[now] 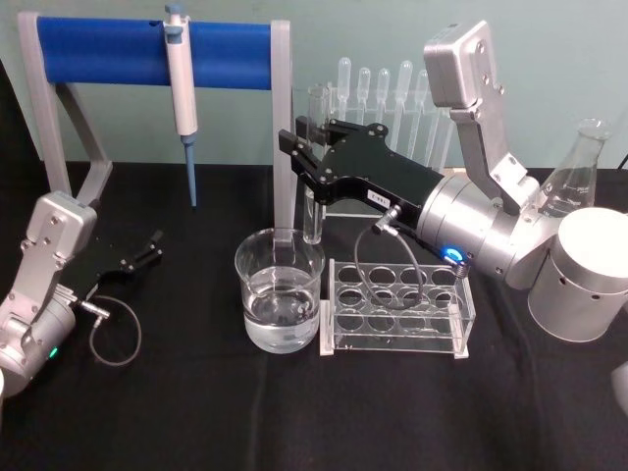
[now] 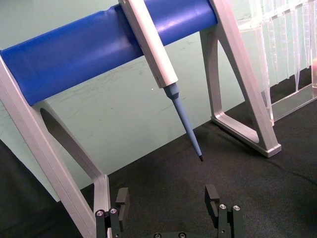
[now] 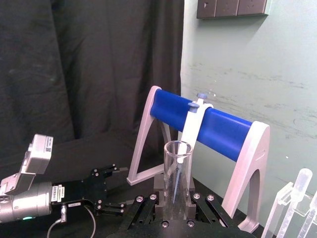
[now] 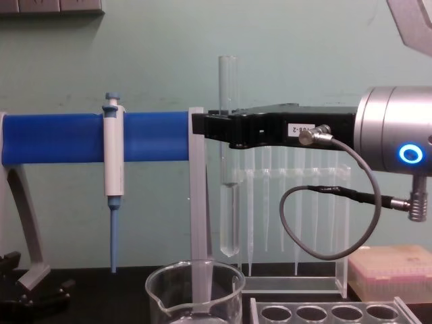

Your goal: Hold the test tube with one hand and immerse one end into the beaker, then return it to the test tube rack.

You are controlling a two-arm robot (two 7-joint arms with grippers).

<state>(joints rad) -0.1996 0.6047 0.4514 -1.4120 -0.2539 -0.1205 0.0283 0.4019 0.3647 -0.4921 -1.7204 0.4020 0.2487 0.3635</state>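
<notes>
Test tube (image 1: 313, 211) is held upright in the right gripper (image 1: 301, 149), clamped above its middle, round end down. Lower end is seen just above the far rim of the beaker (image 1: 245, 294), clear of the water. Rack (image 1: 392, 339) is set just right of beaker. Left gripper (image 2: 166, 196) is parked wide open, low over the bench (image 1: 196, 412) at left.

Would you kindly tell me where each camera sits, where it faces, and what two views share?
Head view: on the head, facing forward and down; both arms, right gripper shut on the test tube.
Chest view: lower, facing across the table; right gripper from the right.
Left wrist view: left wrist, facing the pipettor past the open left gripper.
Right wrist view: right wrist, facing the blue stand past the test tube.
Head and chest share the beaker.
</notes>
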